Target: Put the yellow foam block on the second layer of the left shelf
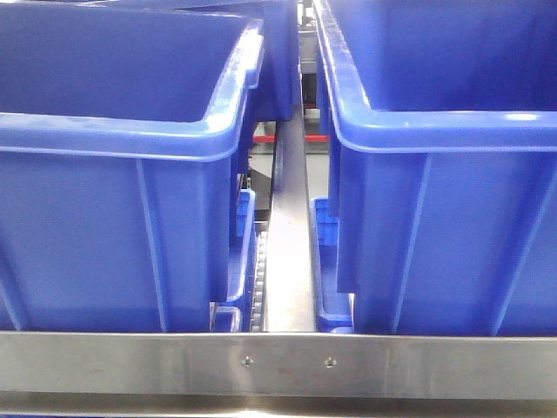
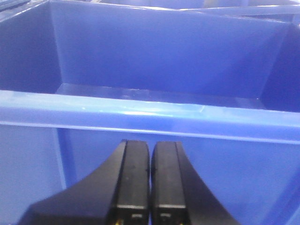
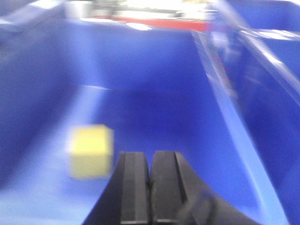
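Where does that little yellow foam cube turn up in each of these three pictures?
Front view: not in it.
Left wrist view: not in it; the bin beyond the shut left tool looks empty.
Right wrist view: bright yellow foam cube on a bin floor, lower left, beside the shut right tool.
Shared landmark: blue plastic bins.

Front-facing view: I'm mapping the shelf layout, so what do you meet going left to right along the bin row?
Left blue bin → metal divider rail → right blue bin.
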### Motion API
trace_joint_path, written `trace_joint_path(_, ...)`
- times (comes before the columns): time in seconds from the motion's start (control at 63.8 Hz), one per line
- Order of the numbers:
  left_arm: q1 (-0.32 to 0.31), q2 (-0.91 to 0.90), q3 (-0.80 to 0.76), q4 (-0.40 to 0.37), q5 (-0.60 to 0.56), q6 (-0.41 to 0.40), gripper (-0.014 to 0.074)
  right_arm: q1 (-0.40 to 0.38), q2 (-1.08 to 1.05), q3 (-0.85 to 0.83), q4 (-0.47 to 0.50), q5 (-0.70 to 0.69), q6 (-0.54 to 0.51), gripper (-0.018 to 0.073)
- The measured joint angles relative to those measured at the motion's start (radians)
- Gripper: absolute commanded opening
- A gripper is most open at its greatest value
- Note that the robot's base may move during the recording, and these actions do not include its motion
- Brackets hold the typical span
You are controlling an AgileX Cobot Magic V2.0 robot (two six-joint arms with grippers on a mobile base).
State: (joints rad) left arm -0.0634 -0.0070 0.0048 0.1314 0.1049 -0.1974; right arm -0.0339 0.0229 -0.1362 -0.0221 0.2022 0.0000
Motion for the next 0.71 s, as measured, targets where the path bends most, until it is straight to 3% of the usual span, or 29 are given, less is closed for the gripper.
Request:
trace_joint_path(0.204, 0.0, 0.0, 0.0, 0.0, 0.0, 0.0, 0.0136, -0.008, -0.033, 0.157, 0.0, -0.122, 0.0, 0.0059)
trace_joint_path(0.705, 0.0, 0.0, 0.0, 0.0, 0.0, 0.0, 0.0136, -0.008, -0.034, 0.168, 0.0, -0.167, 0.0, 0.0059)
